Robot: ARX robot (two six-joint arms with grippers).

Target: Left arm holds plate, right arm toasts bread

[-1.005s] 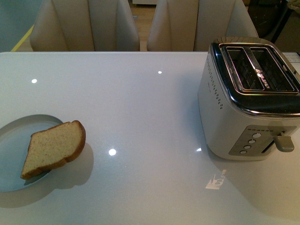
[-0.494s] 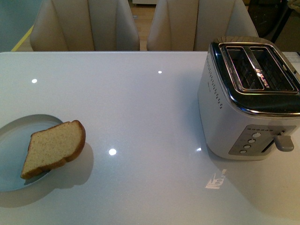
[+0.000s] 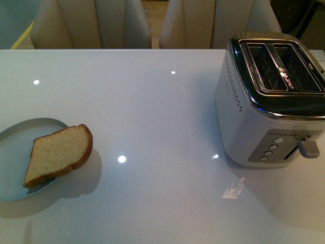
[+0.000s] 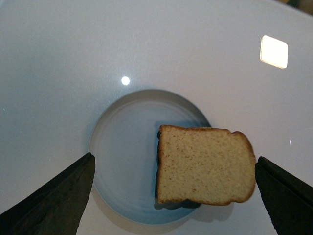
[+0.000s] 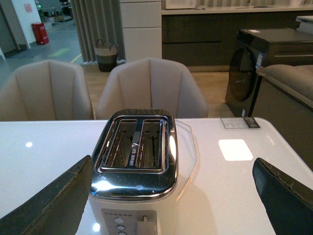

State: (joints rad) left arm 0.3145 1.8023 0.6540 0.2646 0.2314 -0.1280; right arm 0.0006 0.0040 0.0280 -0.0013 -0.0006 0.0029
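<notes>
The plate point(image 3: 12, 162) sits at the left of the glossy white table point(image 3: 162, 117), and the bread point(image 3: 58, 155) lies across its right rim, the square end on the plate and the rounded crust end hanging out over the table toward the toaster point(image 3: 264, 122). The left wrist view looks straight down on both; the left gripper point(image 4: 173, 160) hovers above them with its dark jaws spread wide, gripping nothing. The silver toaster stands well apart at the table's right, two slots facing up and its lever point(image 3: 308, 148) raised. The right gripper point(image 5: 172, 162) is held back in front of the toaster, jaws likewise parted and unloaded. Two beige chairs point(image 3: 152, 23) stand behind the table.
</notes>
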